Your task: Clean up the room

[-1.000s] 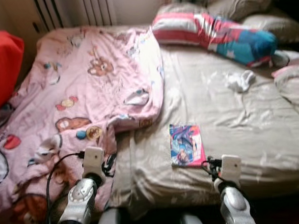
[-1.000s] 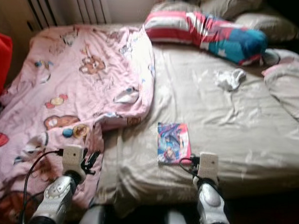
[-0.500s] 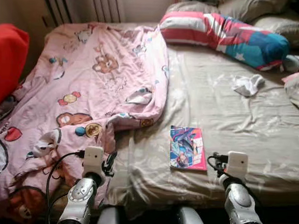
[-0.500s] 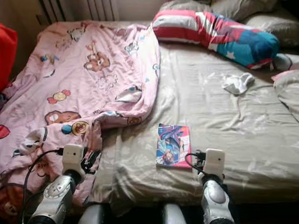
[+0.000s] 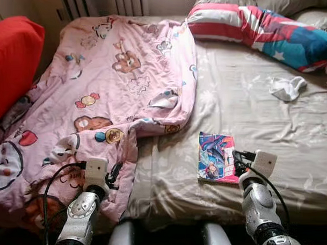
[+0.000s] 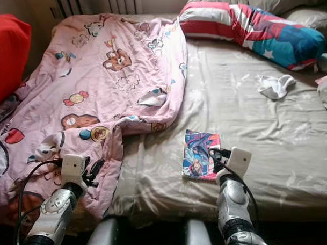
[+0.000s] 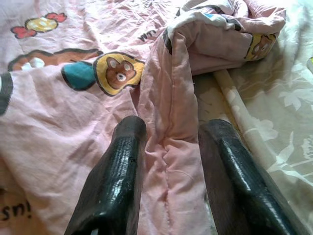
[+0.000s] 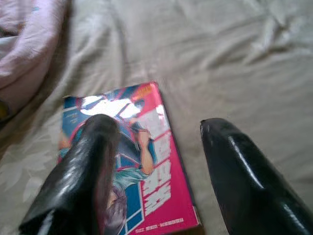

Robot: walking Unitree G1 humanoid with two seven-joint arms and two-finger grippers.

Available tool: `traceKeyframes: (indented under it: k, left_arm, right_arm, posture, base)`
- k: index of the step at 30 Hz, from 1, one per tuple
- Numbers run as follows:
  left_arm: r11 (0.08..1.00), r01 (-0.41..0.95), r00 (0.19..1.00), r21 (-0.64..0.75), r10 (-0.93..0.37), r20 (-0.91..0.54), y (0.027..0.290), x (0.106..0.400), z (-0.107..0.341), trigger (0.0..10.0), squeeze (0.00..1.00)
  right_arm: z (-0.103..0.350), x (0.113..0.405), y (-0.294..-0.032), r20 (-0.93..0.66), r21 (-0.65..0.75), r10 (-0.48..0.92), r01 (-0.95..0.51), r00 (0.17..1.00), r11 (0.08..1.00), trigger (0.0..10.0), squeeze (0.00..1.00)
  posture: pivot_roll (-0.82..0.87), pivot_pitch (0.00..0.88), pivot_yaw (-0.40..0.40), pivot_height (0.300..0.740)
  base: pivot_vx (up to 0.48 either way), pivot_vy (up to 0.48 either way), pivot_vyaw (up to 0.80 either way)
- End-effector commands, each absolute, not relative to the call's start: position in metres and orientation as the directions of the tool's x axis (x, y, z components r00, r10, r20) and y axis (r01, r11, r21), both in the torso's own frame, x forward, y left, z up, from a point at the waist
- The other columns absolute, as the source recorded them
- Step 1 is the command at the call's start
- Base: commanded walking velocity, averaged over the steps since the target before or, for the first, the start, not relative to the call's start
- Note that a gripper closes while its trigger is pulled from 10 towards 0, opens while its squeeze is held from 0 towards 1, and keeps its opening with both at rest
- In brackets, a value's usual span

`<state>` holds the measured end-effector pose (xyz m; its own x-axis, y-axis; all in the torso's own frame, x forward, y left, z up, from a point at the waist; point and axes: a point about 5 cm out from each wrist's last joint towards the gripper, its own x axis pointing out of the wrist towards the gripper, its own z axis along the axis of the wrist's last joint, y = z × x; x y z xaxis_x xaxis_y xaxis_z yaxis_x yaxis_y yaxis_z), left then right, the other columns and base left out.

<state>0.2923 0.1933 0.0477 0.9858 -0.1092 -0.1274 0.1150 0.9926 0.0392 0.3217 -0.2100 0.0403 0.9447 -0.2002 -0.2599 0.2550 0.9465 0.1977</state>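
Pink-edged comic book (image 8: pixel 128 161) lies beneath the spread right end effector (image 8: pixel 159 176).

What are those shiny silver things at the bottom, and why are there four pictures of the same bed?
The silver things are a robot's two arms. Each ends in a gripper with two black fingers. Two pictures come from cameras on its head, looking down at the bed. The other two come from cameras on its wrists.

On the bed lie a pink blanket with bears, a colourful book, a striped pillow and a white sock. A red cushion sits at the left.

The left gripper is open over the blanket's edge. The right gripper is open just above the book. Neither holds anything.
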Motion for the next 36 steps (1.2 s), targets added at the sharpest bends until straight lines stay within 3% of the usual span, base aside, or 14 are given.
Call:
traceKeyframes:
  k: [1,9,10,11,26,36]
  left_arm:
    - [0.990,0.129,0.982,0.059,-0.119,-0.145,0.196,0.289,0.047,10.0,0.00]
    - [0.984,0.155,0.983,0.092,-0.145,-0.109,0.194,0.282,0.060,10.0,0.00]
    - [0.983,0.154,0.984,0.095,-0.144,-0.103,0.195,0.278,0.062,10.0,0.00]
    - [0.984,0.152,0.985,0.098,-0.142,-0.102,0.196,0.276,0.063,10.0,0.00]
    - [0.989,0.091,0.985,0.120,-0.071,-0.158,0.215,0.231,0.069,10.0,0.00]
    - [0.987,0.080,0.984,0.138,-0.056,-0.170,0.218,0.224,0.081,10.0,0.00]
  right_arm:
    - [0.033,0.318,-0.212,-0.305,0.240,-0.217,0.296,0.927,0.925,10.0,1.00]
    - [0.027,0.312,-0.218,-0.338,0.341,-0.260,0.376,0.904,0.862,10.0,0.97]
    - [0.027,0.312,-0.218,-0.331,0.352,-0.257,0.371,0.908,0.859,10.0,0.65]
    - [0.028,0.313,-0.218,-0.326,0.352,-0.255,0.367,0.911,0.861,10.0,0.00]
    - [0.048,0.328,-0.221,-0.218,0.541,-0.213,0.300,0.952,0.786,10.0,0.00]
    - [0.046,0.323,-0.238,-0.253,0.587,-0.292,0.386,0.922,0.711,10.0,0.00]
  posture:
    - [0.03,0.238,0.079,0.619]
    - [0.07,0.308,0.097,0.619]
    - [0.08,0.324,0.100,0.619]
    - [0.08,0.324,0.100,0.619]
    - [0.16,0.424,0.115,0.619]
    - [0.18,0.450,0.125,0.619]
  base:
    - [0.000,0.000,0.00]
    - [0.000,0.000,0.00]
    - [0.000,0.000,0.00]
    - [0.000,0.000,0.00]
    - [0.000,0.000,0.00]
    - [0.000,0.000,0.00]
